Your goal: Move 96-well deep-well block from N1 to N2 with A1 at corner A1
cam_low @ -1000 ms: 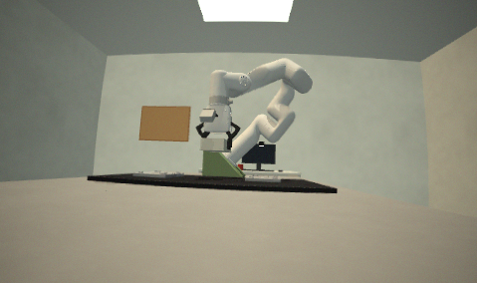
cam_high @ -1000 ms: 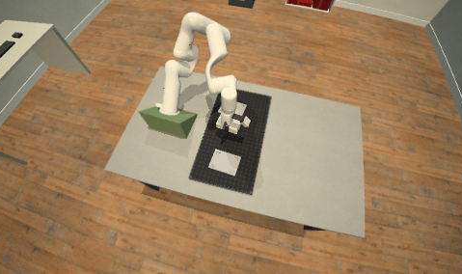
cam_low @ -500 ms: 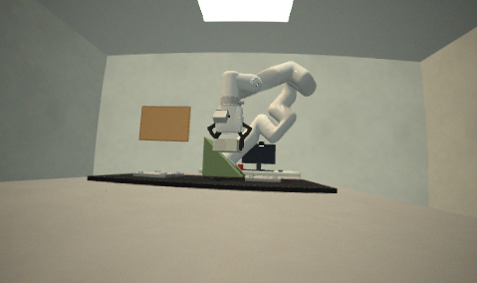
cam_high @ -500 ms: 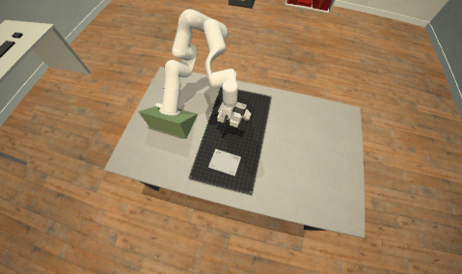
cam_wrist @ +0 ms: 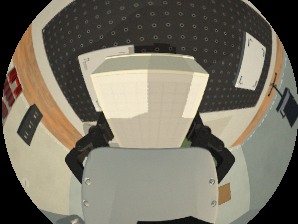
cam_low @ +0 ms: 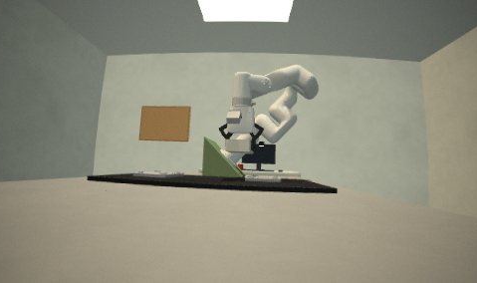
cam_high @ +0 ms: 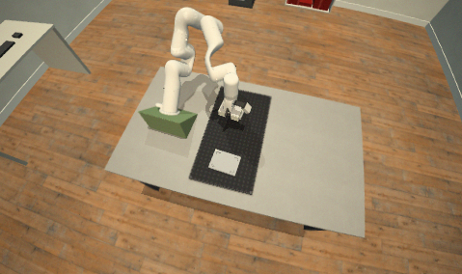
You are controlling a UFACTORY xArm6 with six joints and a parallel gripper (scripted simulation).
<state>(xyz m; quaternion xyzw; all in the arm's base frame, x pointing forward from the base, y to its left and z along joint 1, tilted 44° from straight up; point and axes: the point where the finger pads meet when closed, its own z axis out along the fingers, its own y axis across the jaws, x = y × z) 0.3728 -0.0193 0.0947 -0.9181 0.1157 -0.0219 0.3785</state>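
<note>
My gripper (cam_high: 228,107) is shut on the white deep-well block (cam_high: 236,113) and holds it above the far end of the black mat (cam_high: 231,145). In the wrist view the block (cam_wrist: 148,103) fills the middle between the fingers, and a white nest (cam_wrist: 95,70) shows partly under its left edge. The other nest (cam_high: 225,162) lies empty at the near end of the mat; it also shows in the wrist view (cam_wrist: 249,60). In the low side view the block (cam_low: 237,144) hangs a little above the nest on the right (cam_low: 266,175).
The arm's green base block (cam_high: 169,122) stands on the table left of the mat. A grey desk (cam_high: 21,48) is at the far left, off the table. A dark monitor (cam_low: 260,154) stands behind the mat in the side view.
</note>
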